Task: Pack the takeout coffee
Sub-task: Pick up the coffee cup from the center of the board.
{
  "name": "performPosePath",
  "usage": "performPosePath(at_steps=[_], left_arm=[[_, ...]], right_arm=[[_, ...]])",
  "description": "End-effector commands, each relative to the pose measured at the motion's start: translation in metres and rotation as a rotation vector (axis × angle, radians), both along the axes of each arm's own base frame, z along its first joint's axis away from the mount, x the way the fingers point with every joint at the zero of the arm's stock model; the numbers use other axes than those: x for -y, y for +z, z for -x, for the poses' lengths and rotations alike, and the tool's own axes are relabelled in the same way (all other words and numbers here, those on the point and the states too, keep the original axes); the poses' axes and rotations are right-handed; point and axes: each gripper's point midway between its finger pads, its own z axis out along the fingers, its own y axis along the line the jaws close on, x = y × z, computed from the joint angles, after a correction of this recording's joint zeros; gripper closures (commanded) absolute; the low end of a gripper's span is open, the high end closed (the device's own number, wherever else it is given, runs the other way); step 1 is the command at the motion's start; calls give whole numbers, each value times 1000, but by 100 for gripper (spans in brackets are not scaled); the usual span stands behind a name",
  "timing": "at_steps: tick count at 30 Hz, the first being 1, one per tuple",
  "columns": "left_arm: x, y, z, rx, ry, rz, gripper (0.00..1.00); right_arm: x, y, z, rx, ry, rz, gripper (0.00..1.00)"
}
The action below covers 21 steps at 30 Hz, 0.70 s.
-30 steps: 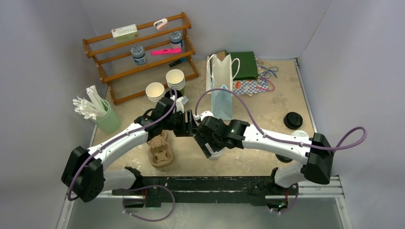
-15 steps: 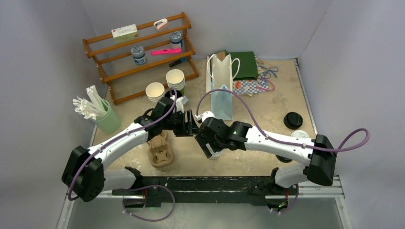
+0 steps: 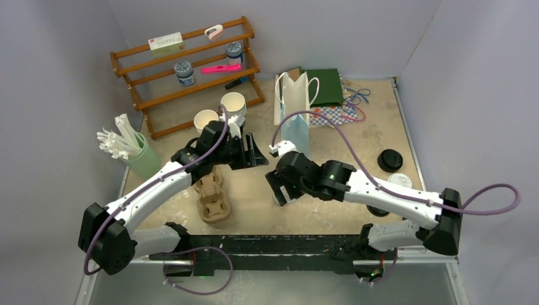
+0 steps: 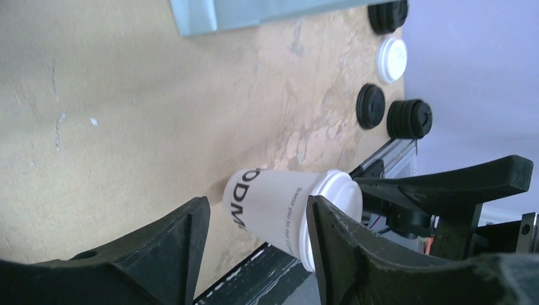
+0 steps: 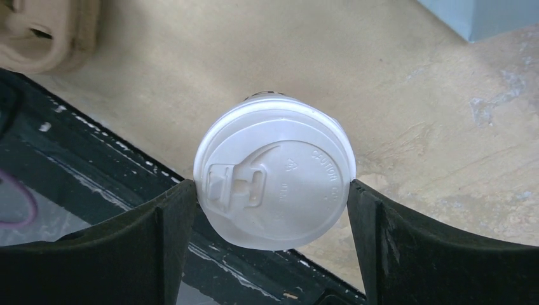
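At bench (image 3: 251, 202) centre, right pincer (image 5: 272, 188): wide, flanking the white cup (image 5: 279, 162) at its lid rim; I can't tell if it grips.
Left pincer (image 4: 257, 202): partly open, holding nothing.

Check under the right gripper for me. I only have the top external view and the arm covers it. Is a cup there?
Observer: Yes. The right wrist view shows a cream-white paper cup with a white plastic lid between the fingers of the right gripper.
Operator: Gripped?
Observer: Both fingers sit at the lid's rim. I cannot tell whether they press it.
Operator: Lifted yet?
Observer: It seems not. In the left wrist view the cup's base appears to rest on the beige table, and black lettering shows on its side.
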Motion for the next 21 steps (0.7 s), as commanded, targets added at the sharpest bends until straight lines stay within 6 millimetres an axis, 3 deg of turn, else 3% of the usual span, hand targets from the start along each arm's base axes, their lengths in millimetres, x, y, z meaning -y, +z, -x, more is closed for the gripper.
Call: performPosePath(at_steps=[1,8,15,21], left_arm=[[-7,46,-21,157,67,18,39],[-2,58,-27,192,66,54,39],[12,86,-47,275,53,94,39],[24,102,-62,322,27,104,35]], right_arm=[[2,38,-4,73,-18,-91,14],[18,24,-7,78,-40,19,14],[37,-10,-5,34,-70,182,15],[33,-7,-5,40,-72,138,15]])
